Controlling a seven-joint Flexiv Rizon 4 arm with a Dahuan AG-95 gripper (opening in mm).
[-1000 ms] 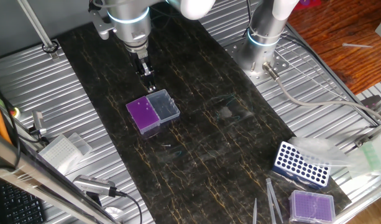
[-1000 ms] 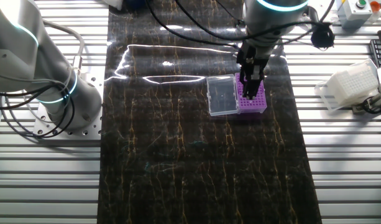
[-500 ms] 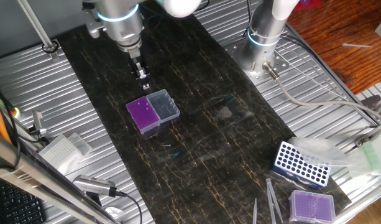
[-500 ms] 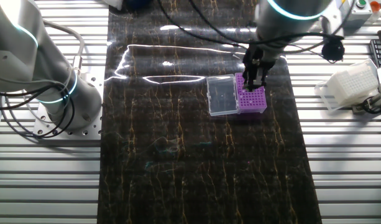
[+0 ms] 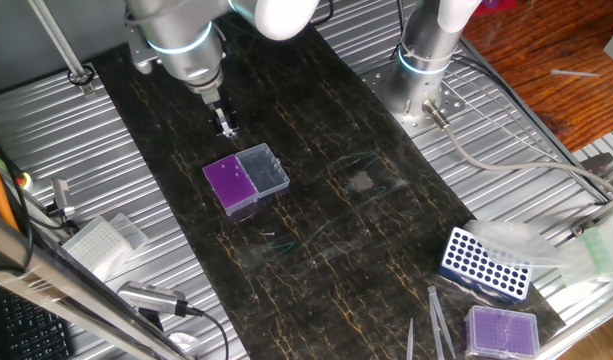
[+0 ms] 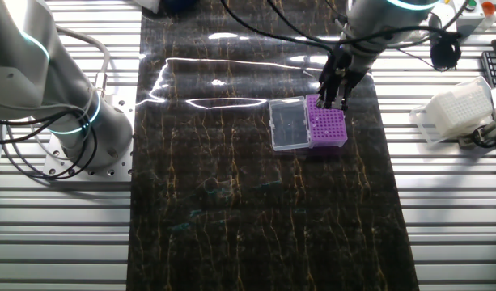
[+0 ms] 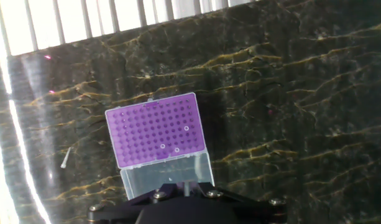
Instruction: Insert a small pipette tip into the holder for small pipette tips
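Observation:
The holder for small pipette tips is a deep-purple rack (image 5: 229,182) with its clear lid (image 5: 263,170) folded open beside it on the dark mat. It also shows in the other fixed view (image 6: 328,129) and in the hand view (image 7: 156,129), where a few holes hold pale rings. My gripper (image 5: 226,127) hangs above and behind the rack, apart from it, and also shows in the other fixed view (image 6: 333,99). Its fingers look close together with nothing seen between them. A small pipette tip (image 7: 64,158) lies loose on the mat beside the rack.
A blue-and-white rack (image 5: 483,265) and a paler lilac rack (image 5: 501,330) sit at the near right. A white tip box (image 5: 96,240) lies on the left grating. A second arm's base (image 5: 421,70) stands at the back right. Faint loose tips (image 5: 274,238) lie on the mat.
My gripper has come down slightly and drawn back from just over the purple rack, moving up and to the left in one fixed view. The rack has not moved.

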